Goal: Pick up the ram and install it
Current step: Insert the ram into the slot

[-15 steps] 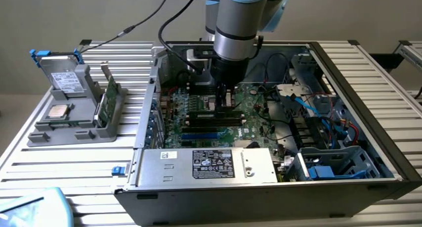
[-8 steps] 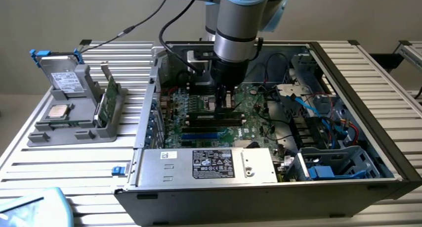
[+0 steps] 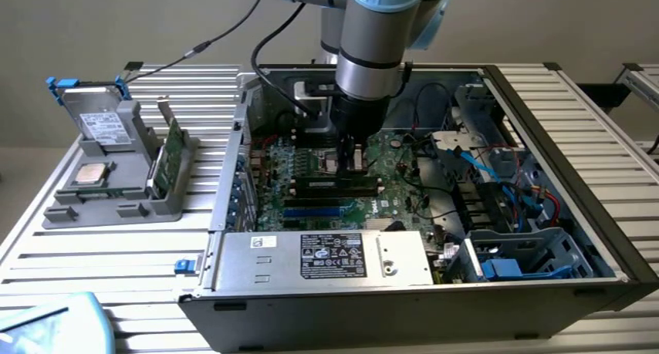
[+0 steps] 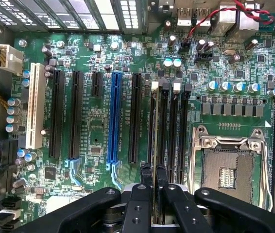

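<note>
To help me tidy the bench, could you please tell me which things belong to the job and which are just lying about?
Job: ram, held in gripper; memory slots; motherboard.
Lying about: tray, drive, processor, card.

Robotics lab bench — slatted aluminium table (image 3: 103, 269), opened computer case (image 3: 412, 319), grey parts holder (image 3: 134, 209)

Your arm (image 3: 376, 30) hangs near-vertical from above, with its silver and blue last link aimed straight down. Below it the black wrist (image 3: 356, 119) narrows to the gripper (image 3: 350, 163), which also points straight down. In the wrist view you see the two slim black fingers (image 4: 146, 177) standing parallel and almost together. Only a thin gap is left between them, and the ram (image 4: 154, 126) is pinched in it, edge-on.
</note>
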Controlling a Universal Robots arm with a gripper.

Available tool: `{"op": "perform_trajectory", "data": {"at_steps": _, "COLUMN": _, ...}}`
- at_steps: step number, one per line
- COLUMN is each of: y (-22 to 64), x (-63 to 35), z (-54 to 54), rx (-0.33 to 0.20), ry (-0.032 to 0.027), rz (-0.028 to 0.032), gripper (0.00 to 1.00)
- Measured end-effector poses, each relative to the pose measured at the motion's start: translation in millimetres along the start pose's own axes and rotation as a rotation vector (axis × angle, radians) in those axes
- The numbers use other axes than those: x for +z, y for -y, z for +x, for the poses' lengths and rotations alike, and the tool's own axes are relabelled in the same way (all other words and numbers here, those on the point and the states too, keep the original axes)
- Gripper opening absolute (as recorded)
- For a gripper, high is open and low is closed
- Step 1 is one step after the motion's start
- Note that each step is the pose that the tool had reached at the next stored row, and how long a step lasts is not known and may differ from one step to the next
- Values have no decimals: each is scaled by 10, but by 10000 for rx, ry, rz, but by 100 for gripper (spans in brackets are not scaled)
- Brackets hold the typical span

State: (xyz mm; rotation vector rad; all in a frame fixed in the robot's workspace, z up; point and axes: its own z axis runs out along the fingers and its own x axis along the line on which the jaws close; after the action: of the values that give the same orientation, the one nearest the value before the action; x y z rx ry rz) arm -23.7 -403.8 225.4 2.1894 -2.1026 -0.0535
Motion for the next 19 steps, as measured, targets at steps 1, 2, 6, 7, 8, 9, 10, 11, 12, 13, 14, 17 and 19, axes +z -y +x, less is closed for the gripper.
{"op": "perform_trajectory", "data": {"at_steps": 1, "y": 1, "x": 7, "z": 0, "rx": 0, "ry": -10, "rz": -7, "gripper": 14}}
{"op": "perform_trajectory", "data": {"at_steps": 2, "y": 1, "x": 9, "z": 0, "rx": 1, "ry": -18, "rz": -13, "gripper": 14}}
{"op": "perform_trajectory", "data": {"at_steps": 6, "y": 5, "x": 12, "z": 0, "rx": 1, "ry": -41, "rz": -30, "gripper": 14}}
{"op": "perform_trajectory", "data": {"at_steps": 7, "y": 9, "x": 12, "z": 0, "rx": 1, "ry": -47, "rz": -32, "gripper": 14}}
{"op": "perform_trajectory", "data": {"at_steps": 8, "y": 15, "x": 11, "z": 0, "rx": 3, "ry": -53, "rz": -35, "gripper": 14}}
{"op": "perform_trajectory", "data": {"at_steps": 9, "y": 22, "x": 11, "z": 0, "rx": 3, "ry": -55, "rz": -35, "gripper": 14}}
{"op": "perform_trajectory", "data": {"at_steps": 10, "y": 27, "x": 11, "z": 0, "rx": 3, "ry": -60, "rz": -36, "gripper": 14}}
{"op": "perform_trajectory", "data": {"at_steps": 11, "y": 27, "x": 11, "z": 0, "rx": 4, "ry": -65, "rz": -37, "gripper": 14}}
{"op": "perform_trajectory", "data": {"at_steps": 12, "y": 27, "x": 11, "z": 1, "rx": 5, "ry": -68, "rz": -37, "gripper": 14}}
{"op": "perform_trajectory", "data": {"at_steps": 13, "y": 27, "x": 11, "z": 1, "rx": 5, "ry": -71, "rz": -37, "gripper": 14}}
{"op": "perform_trajectory", "data": {"at_steps": 14, "y": 27, "x": 11, "z": 0, "rx": 5, "ry": -75, "rz": -37, "gripper": 14}}
{"op": "perform_trajectory", "data": {"at_steps": 17, "y": 28, "x": 13, "z": 0, "rx": 7, "ry": -94, "rz": -38, "gripper": 14}}
{"op": "perform_trajectory", "data": {"at_steps": 19, "y": 28, "x": 17, "z": 0, "rx": 8, "ry": -101, "rz": -38, "gripper": 14}}
